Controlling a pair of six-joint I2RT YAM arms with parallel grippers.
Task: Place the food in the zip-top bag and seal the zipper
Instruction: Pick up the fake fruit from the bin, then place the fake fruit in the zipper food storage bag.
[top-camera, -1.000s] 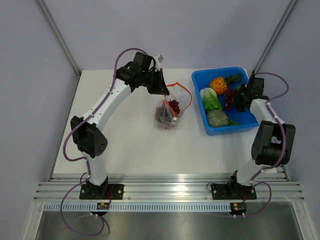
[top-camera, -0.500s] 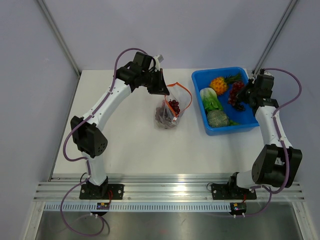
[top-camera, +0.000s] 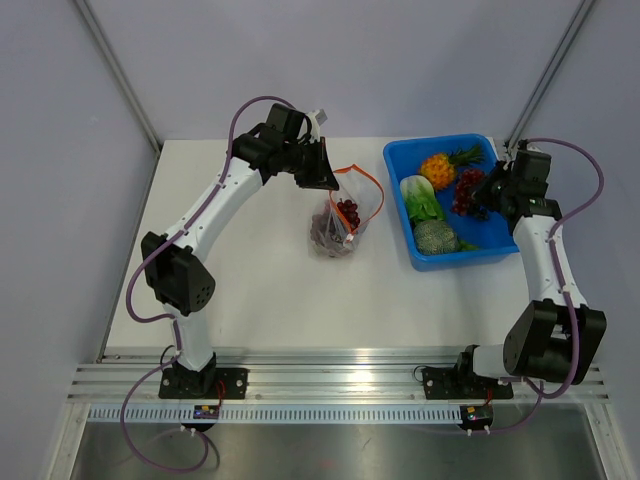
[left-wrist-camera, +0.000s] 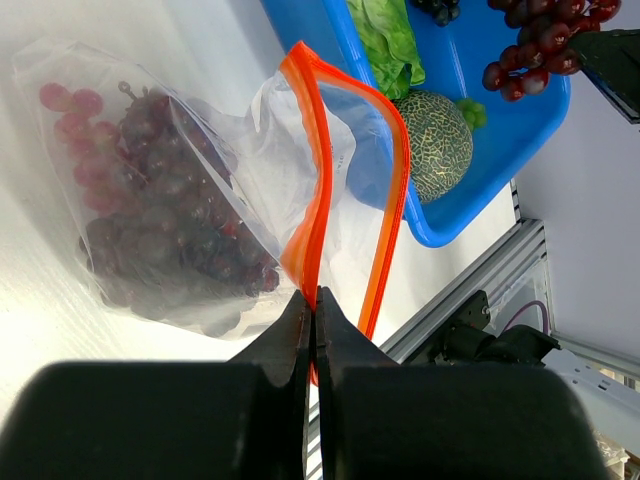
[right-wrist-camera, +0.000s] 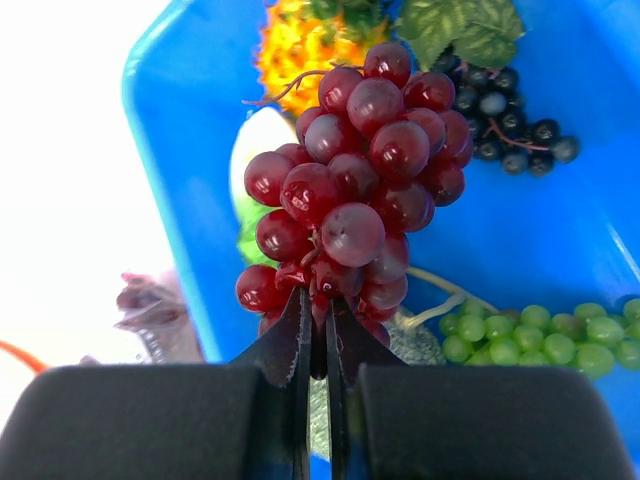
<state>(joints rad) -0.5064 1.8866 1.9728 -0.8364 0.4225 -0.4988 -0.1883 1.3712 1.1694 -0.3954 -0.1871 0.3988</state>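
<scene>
Clamped narrow in the left tool: the orange-red zipper, gripped at one end of its loop. Hanging from that pinch, the zip-top bag, mouth spread open and belly sagging onto the white table near its middle. Inside, pressed against the clear plastic, a dark purple grape bunch.

Closed in the right tool: the near end of a red grape bunch, held over the blue bin and apart from the bag. Under and around that bunch, in the bin: a pineapple, a dark grape bunch, green grapes, a lettuce leaf and a netted melon. Set toward the far right of the table, the bin, with its left wall near the bag's open mouth.
</scene>
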